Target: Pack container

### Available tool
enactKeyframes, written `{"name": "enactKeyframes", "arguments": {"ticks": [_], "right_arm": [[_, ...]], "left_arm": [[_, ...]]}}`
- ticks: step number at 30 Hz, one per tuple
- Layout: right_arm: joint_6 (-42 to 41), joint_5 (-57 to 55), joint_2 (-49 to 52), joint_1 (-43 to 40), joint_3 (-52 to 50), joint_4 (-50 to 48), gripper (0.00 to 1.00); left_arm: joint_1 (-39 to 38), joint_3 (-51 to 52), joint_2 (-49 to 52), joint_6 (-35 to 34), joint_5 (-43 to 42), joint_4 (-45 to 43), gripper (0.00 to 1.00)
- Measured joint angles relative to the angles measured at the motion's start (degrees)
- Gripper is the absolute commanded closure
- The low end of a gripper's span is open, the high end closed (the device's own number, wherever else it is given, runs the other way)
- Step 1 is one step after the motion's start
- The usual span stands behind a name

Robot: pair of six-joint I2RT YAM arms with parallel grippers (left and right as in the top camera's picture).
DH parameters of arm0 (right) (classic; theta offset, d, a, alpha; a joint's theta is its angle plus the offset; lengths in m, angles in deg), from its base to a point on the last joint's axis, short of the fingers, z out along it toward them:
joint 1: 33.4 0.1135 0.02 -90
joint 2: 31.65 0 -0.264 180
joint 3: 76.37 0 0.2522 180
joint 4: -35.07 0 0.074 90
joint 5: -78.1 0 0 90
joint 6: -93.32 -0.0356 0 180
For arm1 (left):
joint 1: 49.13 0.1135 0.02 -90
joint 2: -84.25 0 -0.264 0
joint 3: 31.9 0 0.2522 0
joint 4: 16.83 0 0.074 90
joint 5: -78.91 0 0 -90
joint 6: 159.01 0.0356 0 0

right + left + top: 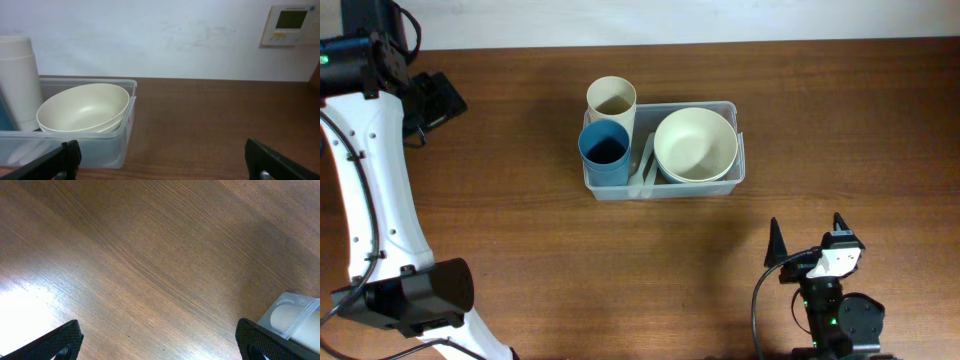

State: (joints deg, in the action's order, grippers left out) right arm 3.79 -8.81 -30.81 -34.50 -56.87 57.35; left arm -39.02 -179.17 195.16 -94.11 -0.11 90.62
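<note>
**A:** Two cups and a bowl sat in the container (665, 192) from overhead, correct?

**B:** Yes. The container stood mid-desk (840, 100). A cream cup (611, 98) and a blue cup (605, 150) stood upright at its left end, and a cream bowl (695, 143) filled its right end.

**A:** And the right tool (807, 235)?

**B:** It was near the desk's front edge, well apart from the container, spread wide and holding nothing. The left arm (365, 190) ran along the desk's left side.

**A:** What did the left wrist view show?

**B:** The left tool (162, 342) was spread wide, with only bare wood between its fingers. A corner of the container showed at lower right.

**A:** And the right wrist view?

**B:** The right tool was spread and empty. It faced the container's near end, where the bowl leaned inside. The cream cup stood behind it at far left. A wall panel (290, 25) hung at upper right.
</note>
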Motion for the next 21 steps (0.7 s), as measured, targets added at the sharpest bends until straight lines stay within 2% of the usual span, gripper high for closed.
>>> {"name": "enactKeyframes", "arguments": {"ticks": [21], "right_arm": [[1.05,-0.07,0.00,0.00,-3.34,-1.09,0.01]], "left_arm": [[0.00,0.00,0.00,0.00,0.00,-0.02,0.01]]}}
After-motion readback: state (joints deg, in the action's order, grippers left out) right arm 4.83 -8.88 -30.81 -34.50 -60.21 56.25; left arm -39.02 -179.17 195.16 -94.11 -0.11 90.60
